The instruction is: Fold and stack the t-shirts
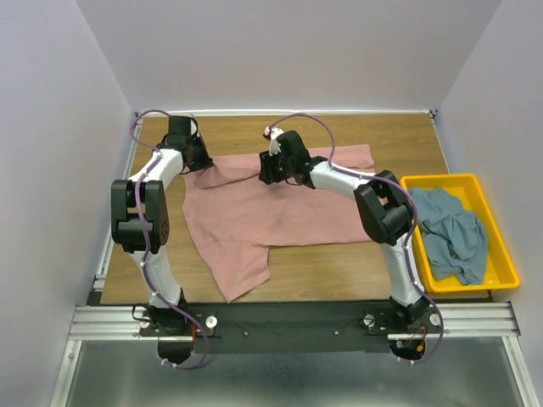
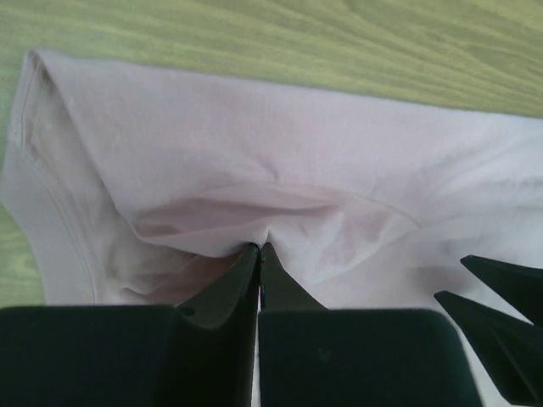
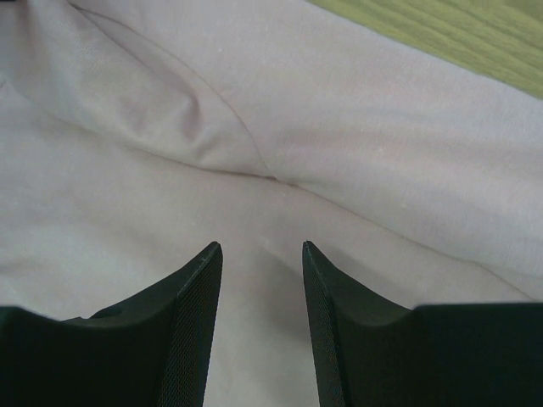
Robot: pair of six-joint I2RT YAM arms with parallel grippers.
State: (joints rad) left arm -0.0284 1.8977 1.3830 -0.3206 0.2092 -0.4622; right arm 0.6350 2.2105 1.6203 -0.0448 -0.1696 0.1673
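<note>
My left fingers [image 2: 259, 254] are pinched together on the dusty-pink t-shirt [image 1: 280, 212] — a small pucker of cloth runs up into their tips, and creases fan out from that spot. From overhead this grip sits at the shirt's upper-left corner, in the upper left of the wooden surface [image 1: 356, 263]. My left wrist view shows a hemmed sleeve edge at its left side. My right fingers [image 1: 268, 173] stand apart with nothing between them, over the same shirt near its top edge, a little left of the frame's centre. Beneath them is smooth pink cloth with one soft fold; I cannot tell whether they touch it. The shirt lies spread mostly flat across the middle of the surface, one sleeve trailing toward the lower centre. The blue-grey t-shirt [image 1: 450, 233] sits crumpled inside the yellow plastic bin [image 1: 441, 181] at the right edge — well apart from both sets of fingers.
</note>
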